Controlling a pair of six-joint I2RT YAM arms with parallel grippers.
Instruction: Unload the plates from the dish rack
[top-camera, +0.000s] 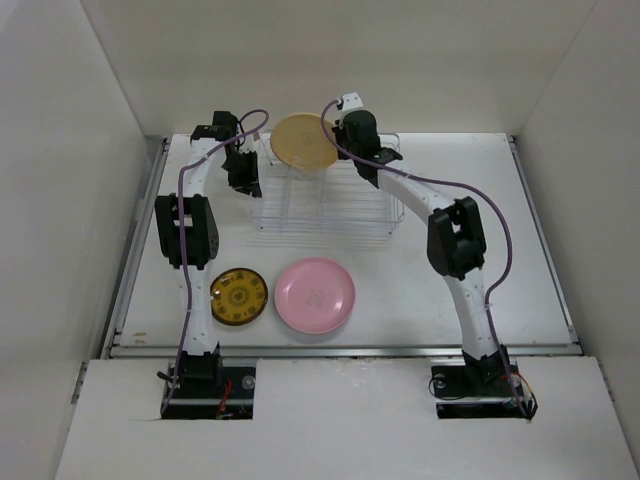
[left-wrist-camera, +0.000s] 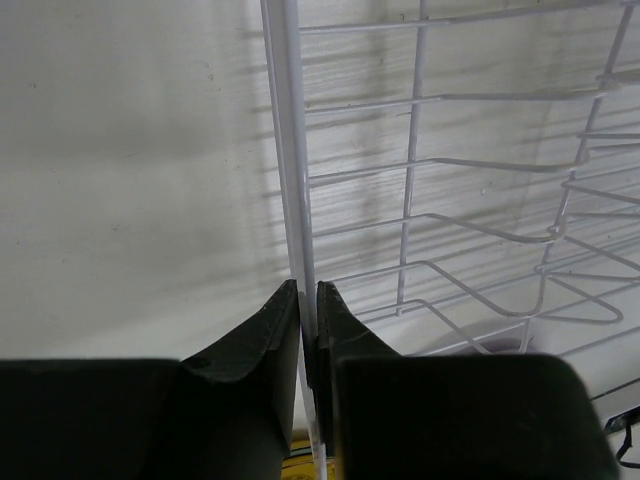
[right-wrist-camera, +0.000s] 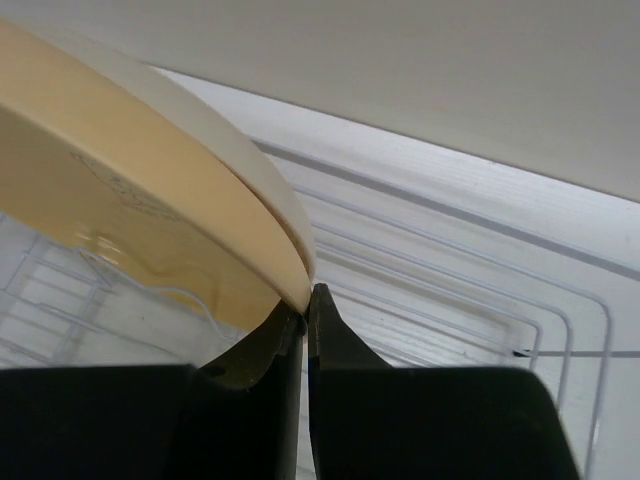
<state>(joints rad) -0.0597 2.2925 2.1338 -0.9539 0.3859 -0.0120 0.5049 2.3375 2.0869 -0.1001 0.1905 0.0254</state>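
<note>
Top external view shows the left gripper (top-camera: 243, 172) at the left end of the dish rack (top-camera: 325, 210). Its wrist camera shows the fingers pressed onto one of the rack's edge wires. Nearer the arm bases, a patterned amber plate (top-camera: 238, 297) lies flat on the table (top-camera: 500, 220), and a pink plate (top-camera: 315, 294) sits just beside it on the right. Over the rack's far edge a tan plate (top-camera: 303, 141) is held up, tilted, with its rim pinched by the right gripper (top-camera: 336, 133).
</note>
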